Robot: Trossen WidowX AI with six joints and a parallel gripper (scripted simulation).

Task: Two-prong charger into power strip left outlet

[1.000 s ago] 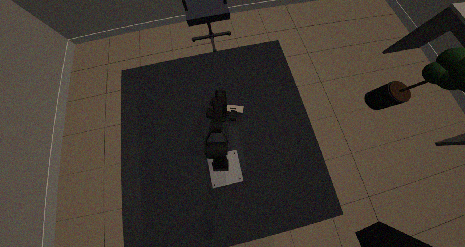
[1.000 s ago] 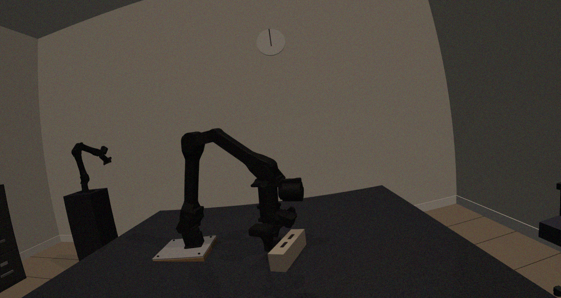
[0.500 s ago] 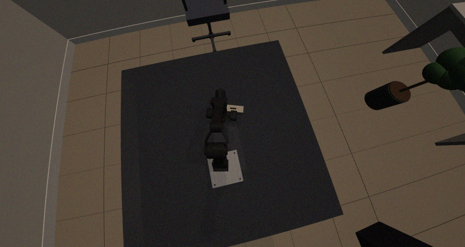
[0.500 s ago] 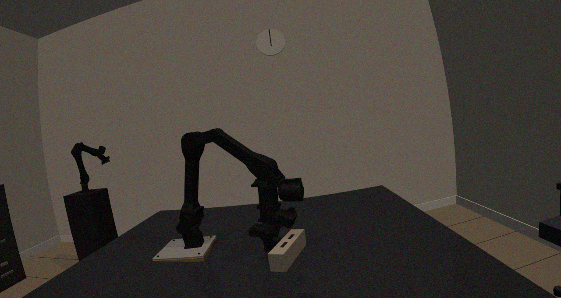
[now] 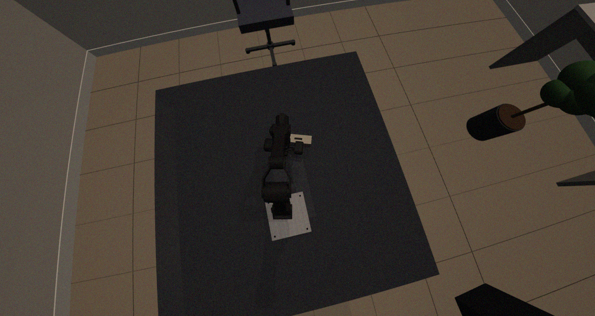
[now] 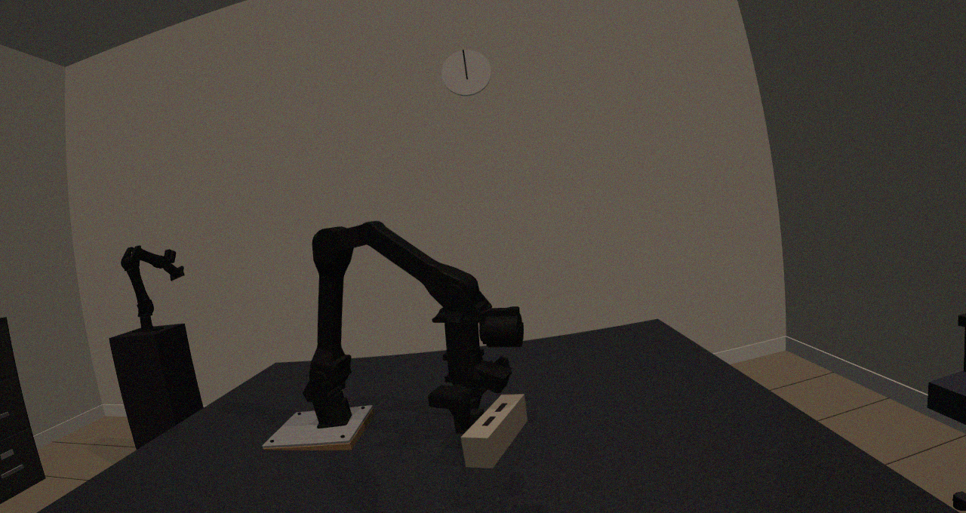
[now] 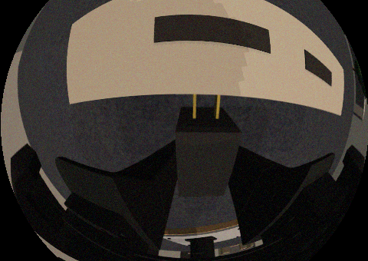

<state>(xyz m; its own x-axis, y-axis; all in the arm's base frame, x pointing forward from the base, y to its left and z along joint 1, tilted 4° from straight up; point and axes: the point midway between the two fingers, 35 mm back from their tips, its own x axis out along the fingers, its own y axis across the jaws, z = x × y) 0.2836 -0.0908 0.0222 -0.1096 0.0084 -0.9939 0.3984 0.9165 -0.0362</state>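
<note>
A dark box-shaped charger [image 7: 208,163] with two thin yellow prongs [image 7: 195,107] is between the fingers of my gripper [image 7: 201,145], which is shut on it. The prongs point away from the fingers, and their tips reach the near edge of the power strip in the wrist view. The cream power strip [image 7: 111,65] [image 6: 502,432] [image 5: 307,139] has two dark outlets on its top face. The left outlet [image 7: 211,30] is beyond the prongs, and the right outlet [image 7: 318,68] is farther right. In the exterior view the gripper is low beside the strip, and the charger cannot be made out.
The strip and the arm's light base plate [image 5: 293,227] [image 6: 307,435] are on the dark table top [image 5: 208,118] [image 6: 607,388]. An office chair [image 5: 266,6] is behind the table. A potted plant [image 5: 495,122] is off to the right. A second arm [image 6: 138,280] stands on a far pedestal.
</note>
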